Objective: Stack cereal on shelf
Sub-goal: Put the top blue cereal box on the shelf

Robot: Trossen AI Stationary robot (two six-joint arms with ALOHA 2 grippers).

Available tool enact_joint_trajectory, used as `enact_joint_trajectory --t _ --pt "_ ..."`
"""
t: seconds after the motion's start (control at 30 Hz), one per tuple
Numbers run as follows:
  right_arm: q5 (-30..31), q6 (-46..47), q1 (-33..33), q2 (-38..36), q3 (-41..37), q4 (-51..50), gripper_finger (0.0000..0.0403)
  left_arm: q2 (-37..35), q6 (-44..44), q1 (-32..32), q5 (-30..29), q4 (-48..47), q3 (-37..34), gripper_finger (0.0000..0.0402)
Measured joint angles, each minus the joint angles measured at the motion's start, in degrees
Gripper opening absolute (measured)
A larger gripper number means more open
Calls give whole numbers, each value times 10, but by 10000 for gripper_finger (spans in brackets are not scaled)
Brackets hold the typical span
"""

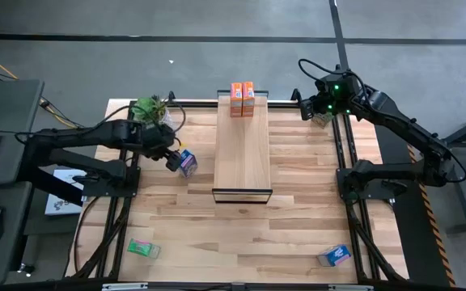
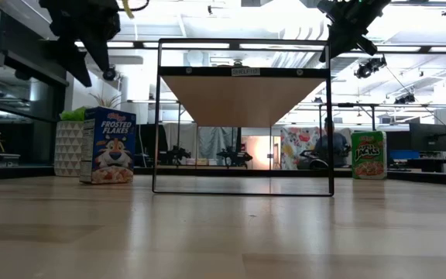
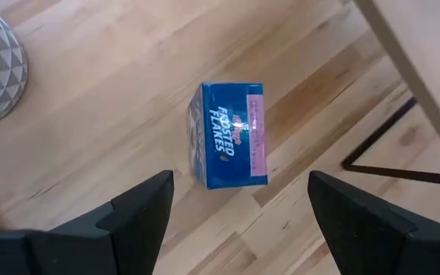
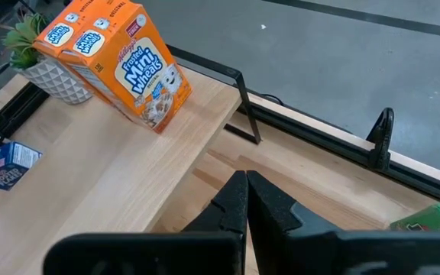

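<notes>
Two orange boxes (image 1: 242,99) stand side by side at the shelf's (image 1: 243,153) far end. The left hand (image 1: 174,162) hovers wide open over an upright blue box (image 1: 188,163) on the counter (image 1: 298,226), touching nothing. The right hand (image 1: 304,107), fingers shut and empty, hangs at the far right corner, partly hiding a green box (image 4: 434,216).

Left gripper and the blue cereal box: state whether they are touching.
Apart. In the left wrist view the open left gripper hangs above the blue cereal box, bare tabletop showing between its fingers and the box.
</notes>
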Motion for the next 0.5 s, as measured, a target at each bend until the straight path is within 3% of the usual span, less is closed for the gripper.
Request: enact_joint_trajectory --t 0.23,0.5 --pt "6 0 0 0 0 0 0 77 26 2 -13 19 0 294" --pt "17 0 0 0 0 0 0 113 29 3 -19 39 0 294"
